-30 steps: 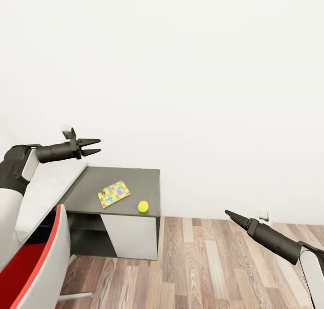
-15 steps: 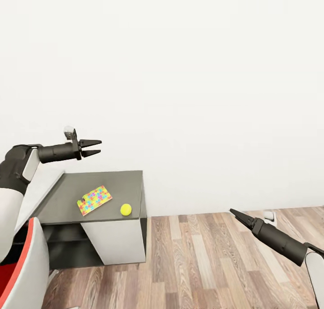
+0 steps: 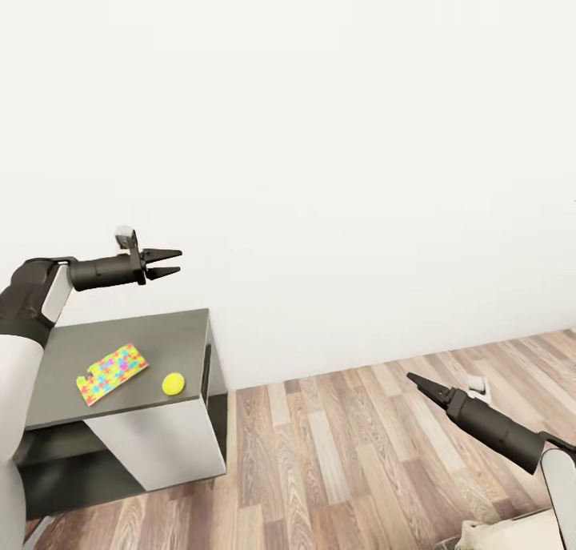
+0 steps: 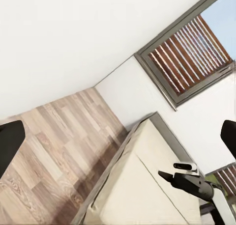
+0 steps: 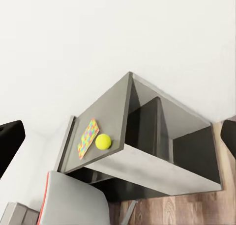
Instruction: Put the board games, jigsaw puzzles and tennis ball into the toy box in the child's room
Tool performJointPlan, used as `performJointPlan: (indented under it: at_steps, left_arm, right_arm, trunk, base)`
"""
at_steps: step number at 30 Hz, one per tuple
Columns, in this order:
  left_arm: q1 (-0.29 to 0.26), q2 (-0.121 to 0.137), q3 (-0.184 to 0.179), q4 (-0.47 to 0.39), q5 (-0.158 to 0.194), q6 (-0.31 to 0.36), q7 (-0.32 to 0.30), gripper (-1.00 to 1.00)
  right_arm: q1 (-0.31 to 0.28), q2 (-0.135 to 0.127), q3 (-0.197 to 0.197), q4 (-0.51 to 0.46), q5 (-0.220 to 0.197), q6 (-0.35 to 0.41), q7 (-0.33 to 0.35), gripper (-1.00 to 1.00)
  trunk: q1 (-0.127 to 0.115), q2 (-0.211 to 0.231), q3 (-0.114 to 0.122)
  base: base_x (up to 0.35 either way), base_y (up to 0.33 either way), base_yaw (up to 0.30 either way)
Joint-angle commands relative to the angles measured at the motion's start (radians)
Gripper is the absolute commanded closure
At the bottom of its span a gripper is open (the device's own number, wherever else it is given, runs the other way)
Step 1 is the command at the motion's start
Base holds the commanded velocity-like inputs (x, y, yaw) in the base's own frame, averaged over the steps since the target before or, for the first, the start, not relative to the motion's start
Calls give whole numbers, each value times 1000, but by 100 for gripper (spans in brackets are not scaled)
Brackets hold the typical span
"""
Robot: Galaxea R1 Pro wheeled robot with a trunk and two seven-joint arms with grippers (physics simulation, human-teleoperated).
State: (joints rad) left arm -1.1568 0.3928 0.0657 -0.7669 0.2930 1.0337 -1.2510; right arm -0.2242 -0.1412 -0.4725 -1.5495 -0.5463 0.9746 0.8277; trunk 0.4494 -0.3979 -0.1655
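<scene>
One jigsaw puzzle (image 3: 112,372) and a tennis ball (image 3: 173,384) lie just beside each other on the grey surface (image 3: 172,334). The left hand (image 3: 170,263) hovers above it, wide open and empty; the right hand (image 3: 418,382) hangs open over the plank floor (image 3: 336,454).

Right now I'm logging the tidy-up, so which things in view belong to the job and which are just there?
Job things:
jigsaw puzzle
tennis ball
table
bed

Just there:
chair
window
wood floor
</scene>
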Motion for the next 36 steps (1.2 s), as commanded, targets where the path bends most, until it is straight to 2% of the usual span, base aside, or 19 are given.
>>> performJointPlan:
  at_steps: [1,5,8,10,12,14,16,19,21,24,25,27,28,31,36]
  left_arm:
    - [0,-1,1,0,0,5,18,-100]
    - [0,-2,1,0,2,5,71,-100]
    - [1,-5,2,0,2,5,116,-100]
    - [2,-6,2,2,4,4,144,-100]
    - [4,-6,2,5,5,4,152,-100]
    - [5,-1,4,15,9,5,152,-100]
    - [6,2,6,28,11,4,149,-100]
    - [9,7,9,68,14,3,127,-100]
    - [16,10,10,107,13,-1,90,-100]
    - [34,19,10,152,12,-37,19,-100]
    - [47,26,11,167,11,-70,-21,-100]
    - [59,34,10,177,9,-103,-64,-100]
    - [71,40,9,183,7,-131,-106,-100]
    - [85,45,6,190,5,-161,-169,-100]
    - [93,49,4,193,2,-176,-205,-100]
  right_arm:
    - [-1,0,2,0,6,4,1,-100]
    - [-1,2,13,-2,10,5,-49,-100]
    - [-4,3,47,-3,17,5,-160,-100]
    - [-9,5,101,-3,12,6,-298,-100]
    - [-13,6,138,-3,8,9,-379,-100]
    - [-15,7,167,-3,5,10,-423,-100]
    - [-15,9,180,-3,4,10,-439,-100]
    - [-16,16,193,-3,3,10,-456,-100]
    - [-16,19,197,-3,3,10,-461,-100]
    - [-17,21,200,-3,3,10,-465,-100]
    - [-17,22,201,-3,3,10,-466,-100]
    - [-17,23,202,-3,3,10,-466,-100]
    - [-17,24,202,-3,3,9,-467,-100]
    - [-17,24,202,-3,3,9,-467,-100]
    - [-17,25,203,-3,3,9,-466,-100]
  trunk:
    - [1,-2,-2]
    - [1,-2,-2]
    - [1,-2,-2]
    - [1,-2,-2]
    - [1,-2,-2]
    - [1,-2,-2]
    - [1,-2,-2]
    - [1,-2,-2]
    - [1,-2,-2]
    - [1,-2,-2]
    - [1,-2,-2]
    - [1,-2,-2]
    - [1,-2,-2]
    - [1,-2,-2]
    - [1,-2,-2]
  base:
    - [0,-30,-104]
    - [0,-14,-49]
    - [0,-5,-18]
    - [0,-2,-7]
    - [0,-1,-4]
    - [0,-1,-2]
    - [0,0,-1]
    - [0,0,0]
    - [0,0,0]
    - [0,0,0]
    - [0,0,0]
    - [0,0,0]
    - [0,0,0]
    - [0,0,0]
    - [0,0,0]
